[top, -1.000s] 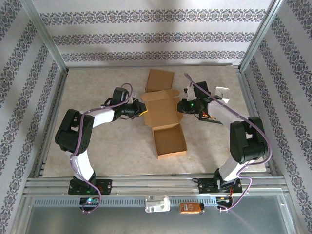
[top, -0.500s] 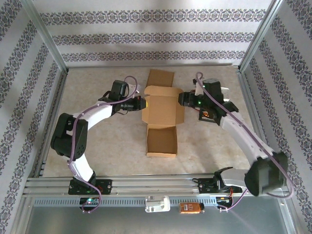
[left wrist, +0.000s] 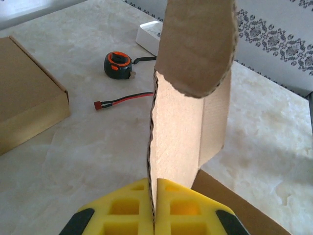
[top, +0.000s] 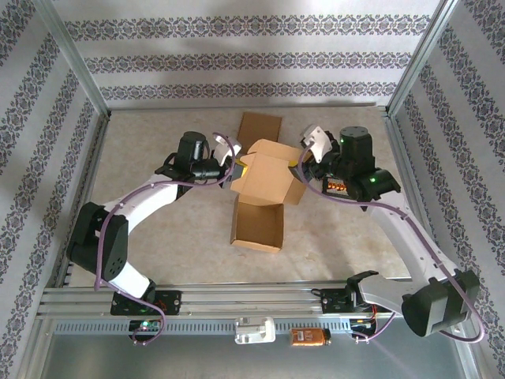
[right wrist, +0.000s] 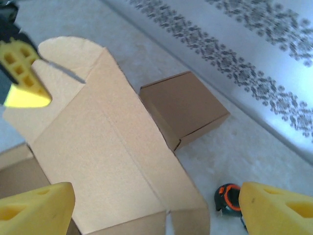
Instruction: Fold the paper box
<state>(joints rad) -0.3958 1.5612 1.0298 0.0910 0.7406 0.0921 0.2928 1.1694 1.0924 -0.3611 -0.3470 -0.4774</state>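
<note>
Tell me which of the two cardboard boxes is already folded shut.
The far box, closed and untouched; the near box has an open tray, its lid flap pinched by the left gripper.

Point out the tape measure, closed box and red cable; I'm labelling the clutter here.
tape measure [left wrist: 119,64], left wrist view, on its orange top.
closed box [right wrist: 187,102], right wrist view, middle of its top face.
red cable [left wrist: 128,98], left wrist view, midway along the wire.

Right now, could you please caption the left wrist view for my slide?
Left gripper pinches an upright flap of the paper box; a tape measure and a closed box lie behind.
</note>
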